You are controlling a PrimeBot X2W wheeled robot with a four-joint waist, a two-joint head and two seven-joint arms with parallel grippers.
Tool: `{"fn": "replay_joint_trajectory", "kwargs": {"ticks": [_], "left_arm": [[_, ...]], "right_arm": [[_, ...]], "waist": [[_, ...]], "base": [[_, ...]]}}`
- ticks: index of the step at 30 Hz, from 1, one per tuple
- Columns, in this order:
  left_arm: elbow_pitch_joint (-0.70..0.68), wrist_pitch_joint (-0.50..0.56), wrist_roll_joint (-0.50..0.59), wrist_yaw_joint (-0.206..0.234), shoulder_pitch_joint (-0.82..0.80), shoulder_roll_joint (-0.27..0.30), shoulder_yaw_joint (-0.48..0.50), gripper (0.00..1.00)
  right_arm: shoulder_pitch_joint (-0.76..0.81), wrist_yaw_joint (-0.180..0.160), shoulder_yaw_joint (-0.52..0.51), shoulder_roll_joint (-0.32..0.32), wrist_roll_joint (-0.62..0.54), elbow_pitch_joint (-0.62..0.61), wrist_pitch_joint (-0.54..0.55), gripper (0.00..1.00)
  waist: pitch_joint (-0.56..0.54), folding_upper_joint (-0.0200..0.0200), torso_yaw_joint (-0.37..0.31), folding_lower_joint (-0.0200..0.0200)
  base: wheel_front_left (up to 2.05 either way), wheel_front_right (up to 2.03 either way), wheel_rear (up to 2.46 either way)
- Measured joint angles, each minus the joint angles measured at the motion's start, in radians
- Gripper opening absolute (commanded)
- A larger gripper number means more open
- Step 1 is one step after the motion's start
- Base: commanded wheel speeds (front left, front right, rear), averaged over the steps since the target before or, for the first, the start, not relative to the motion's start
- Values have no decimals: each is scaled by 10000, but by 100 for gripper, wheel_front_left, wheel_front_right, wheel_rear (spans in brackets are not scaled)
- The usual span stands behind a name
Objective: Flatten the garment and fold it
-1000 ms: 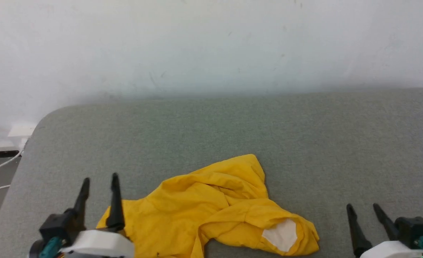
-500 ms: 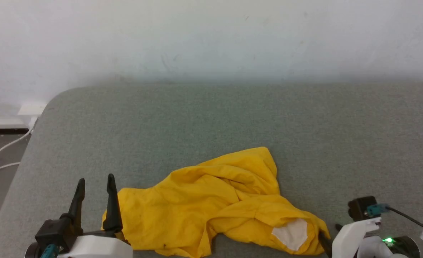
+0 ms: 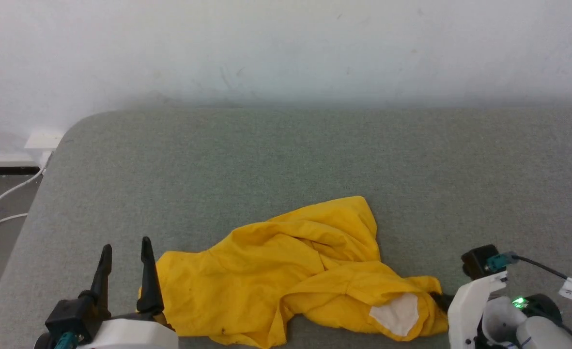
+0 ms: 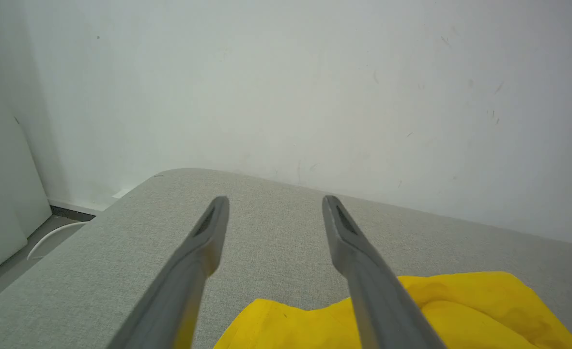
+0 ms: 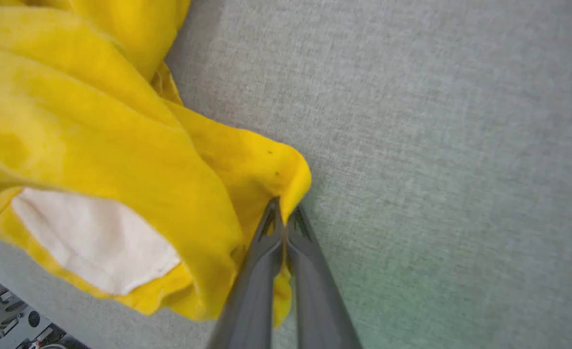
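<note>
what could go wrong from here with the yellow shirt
1. The right gripper pinches just a thin edge fold of the garment; a pull may slip it free.
2. The left gripper is open and holds nothing, so a one-sided pull could drag the crumpled heap instead of spreading it.

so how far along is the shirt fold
Done: nothing; the shirt lies crumpled on the cushion. In hand: right pincer shut on its edge by the white patch; left pincer open, holding nothing. Left: flattening and every fold.
</note>
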Motion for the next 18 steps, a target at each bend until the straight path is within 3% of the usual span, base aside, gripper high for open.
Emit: {"fn": "replay_joint_trajectory", "kwargs": {"ticks": [4, 10, 15, 18], "left_arm": [[44, 0, 65, -77, 21, -86, 104, 100], [125, 0, 127, -102, 31, -178, 188, 100], [322, 2, 173, -178, 35, -251, 213, 100], [504, 0, 174, -188, 35, -276, 232, 100]], "right_arm": [[-183, 48, -947, -307, -646, -284, -1018, 0], [-65, 48, -3904, -405, -1910, -520, -1438, 0], [745, 46, -6161, 194, -2489, 151, -1896, 0], [1054, 46, -6989, 665, -2863, 982, -2525, 0]], "waist": [[-75, 0, -169, 0], [-149, 0, -392, 0], [-118, 0, -471, 0], [-81, 0, -485, 0]], "base": [[0, 0, 0], [0, 0, 0], [0, 0, 0], [0, 0, 0]]}}
